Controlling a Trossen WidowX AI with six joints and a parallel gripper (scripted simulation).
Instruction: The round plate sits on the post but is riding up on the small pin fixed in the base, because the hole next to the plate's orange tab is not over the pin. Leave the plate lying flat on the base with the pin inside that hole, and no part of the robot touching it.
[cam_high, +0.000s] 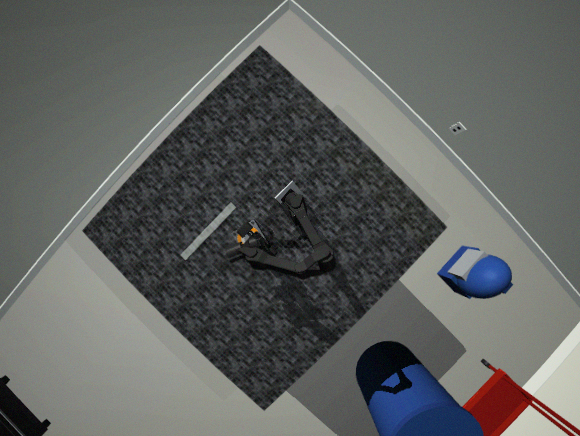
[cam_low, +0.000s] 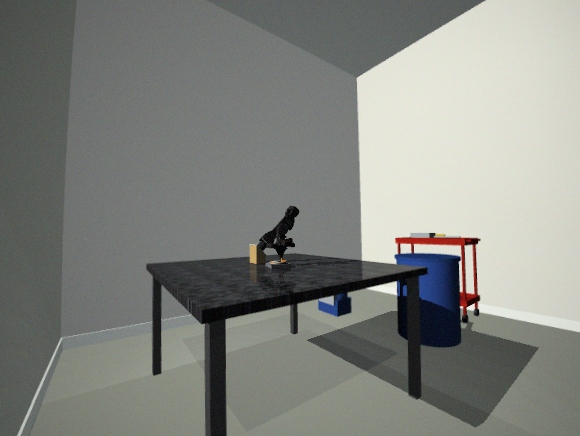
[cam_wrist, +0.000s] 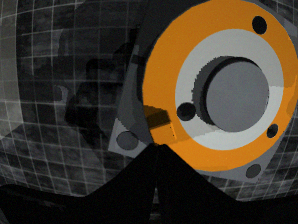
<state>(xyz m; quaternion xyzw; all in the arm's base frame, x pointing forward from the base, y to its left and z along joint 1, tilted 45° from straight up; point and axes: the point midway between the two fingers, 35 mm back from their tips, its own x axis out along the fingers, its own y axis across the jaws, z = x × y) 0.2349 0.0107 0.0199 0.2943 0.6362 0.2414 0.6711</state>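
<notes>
Orange outer ring, pale inner ring: round plate (cam_high: 241, 239) (cam_low: 273, 262) (cam_wrist: 165, 60) is around the post (cam_wrist: 237, 96), over the grey base (cam_low: 278, 266) (cam_wrist: 114, 145) on the dark desk (cam_high: 260, 100) (cam_low: 285, 287). Hole by the orange tab (cam_wrist: 163, 134) looks dark; can't tell if the pin's in it, or if the plate's flat. Pincer (cam_low: 281, 259) (cam_wrist: 157, 151) fully closed, nothing in it, tips right at the tab; contact unclear. Black arm (cam_high: 280, 262) (cam_low: 275, 235) bends above. Farther off, right: blue barrel (cam_high: 425, 395) (cam_low: 435, 280), then red cart (cam_high: 500, 400) (cam_low: 437, 241).
</notes>
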